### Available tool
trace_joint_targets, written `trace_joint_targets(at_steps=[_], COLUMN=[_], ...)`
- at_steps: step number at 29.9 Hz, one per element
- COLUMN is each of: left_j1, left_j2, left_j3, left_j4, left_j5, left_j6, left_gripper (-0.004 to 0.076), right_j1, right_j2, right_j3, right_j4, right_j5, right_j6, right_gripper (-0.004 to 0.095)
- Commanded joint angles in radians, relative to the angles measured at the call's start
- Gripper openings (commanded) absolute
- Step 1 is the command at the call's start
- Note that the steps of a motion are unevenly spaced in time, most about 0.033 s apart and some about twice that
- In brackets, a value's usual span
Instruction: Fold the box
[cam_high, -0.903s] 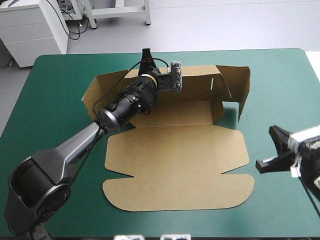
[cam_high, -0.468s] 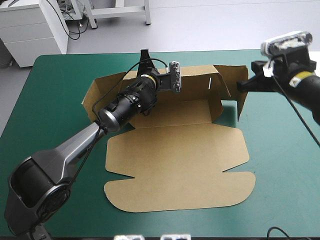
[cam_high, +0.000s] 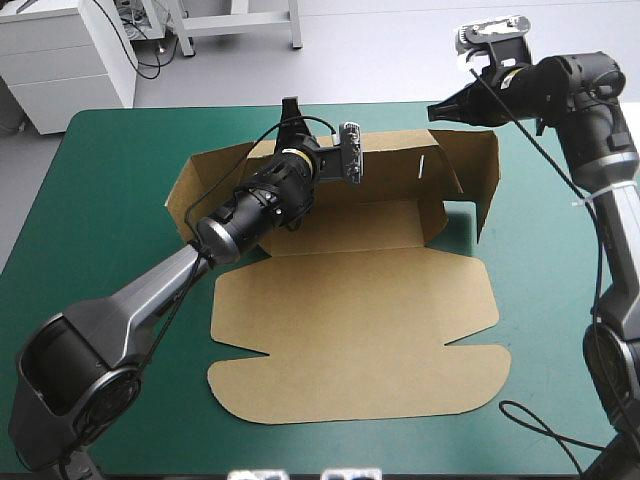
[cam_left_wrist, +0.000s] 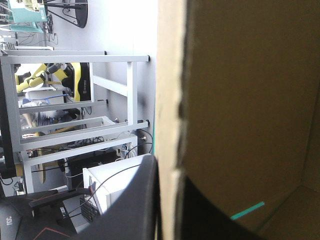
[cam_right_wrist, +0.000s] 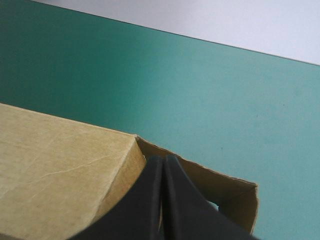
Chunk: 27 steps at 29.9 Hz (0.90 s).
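Left fingers (cam_left_wrist: 132, 205) clamped on the box's (cam_high: 350, 330) far wall (cam_high: 400, 165); right fingers (cam_right_wrist: 176, 210) pressed together, empty, over its far right corner. Box central on the table (cam_high: 100, 200), walls being raised. Next, probably: press the right flap (cam_high: 487, 180) inward.

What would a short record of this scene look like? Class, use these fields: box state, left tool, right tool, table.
Box state: the box is partly formed. Its back wall stands raised on the far side, and its lid panel lies flat toward the near edge.
Left tool: the left tool is shut on the top edge of the back wall.
Right tool: the right tool is shut and holds nothing, raised by the far right end of the back wall.
Table: the table has a teal-green cover.
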Motion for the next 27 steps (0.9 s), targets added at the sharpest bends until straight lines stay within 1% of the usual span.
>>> trace_joint_targets(at_steps=[1,3,8,15,18,23,27], left_j1=[0.005,0.016,0.041,0.045,0.045,0.045,0.045], left_j2=[-0.058,-0.058,-0.058,-0.056,-0.049,-0.024,-0.019], left_j3=[-0.029,-0.029,-0.029,-0.029,-0.029,-0.029,-0.021], left_j4=[0.042,0.038,0.020,-0.006,-0.006,-0.010,-0.011], left_j5=[-0.052,-0.052,-0.052,-0.094,-0.100,-0.094,-0.083], left_j6=[-0.009,-0.009,-0.020,-0.025,-0.022,-0.022,-0.022], left_gripper=[-0.0008,-0.0008,-0.0008,-0.0008,-0.0008,-0.0008,-0.0008], right_j1=[0.001,0.001,0.001,0.001,0.001,0.001,0.001], right_j2=[-0.003,0.020,0.040,0.055,0.055,0.046,-0.004], right_j3=[-0.040,-0.038,0.003,0.100,0.113,0.116,0.160], right_j4=[-0.026,-0.044,-0.048,-0.044,-0.037,-0.022,0.015], right_j5=[-0.034,-0.018,-0.027,-0.012,0.045,0.184,0.184], right_j6=[0.014,0.021,0.023,0.023,0.021,-0.034,-0.051], right_gripper=[-0.0019,-0.0019,-0.0019,-0.0019,-0.0019,-0.0019,-0.0019])
